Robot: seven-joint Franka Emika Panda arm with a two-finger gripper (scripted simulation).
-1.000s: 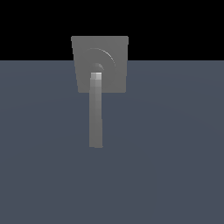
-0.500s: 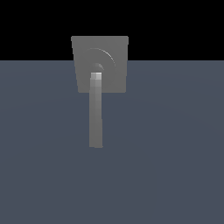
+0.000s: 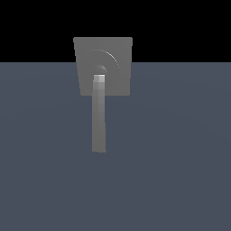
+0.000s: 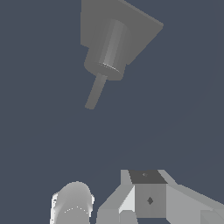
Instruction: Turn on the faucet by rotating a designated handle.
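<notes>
In the exterior view the faucet [image 3: 118, 50] is a flat grey square plate with raised round rings, standing at the far edge of the blue-grey floor. Its handle [image 3: 99, 118], a long straight grey bar with a paler square end, runs from the plate's middle toward the camera. The wrist view shows the faucet plate [image 4: 142, 27] from another angle, at a distance, with a thick round post [image 4: 111, 46] on it and a thin bar [image 4: 95, 92] jutting from the post. Grey and white robot parts [image 4: 148, 197] show at the picture's edge. No fingertips can be made out, and nothing touches the faucet.
A flat blue-grey floor [image 3: 171, 171] spreads around the faucet, with black background behind it. A glossy white rounded robot part [image 4: 72, 205] sits beside the grey block in the wrist view.
</notes>
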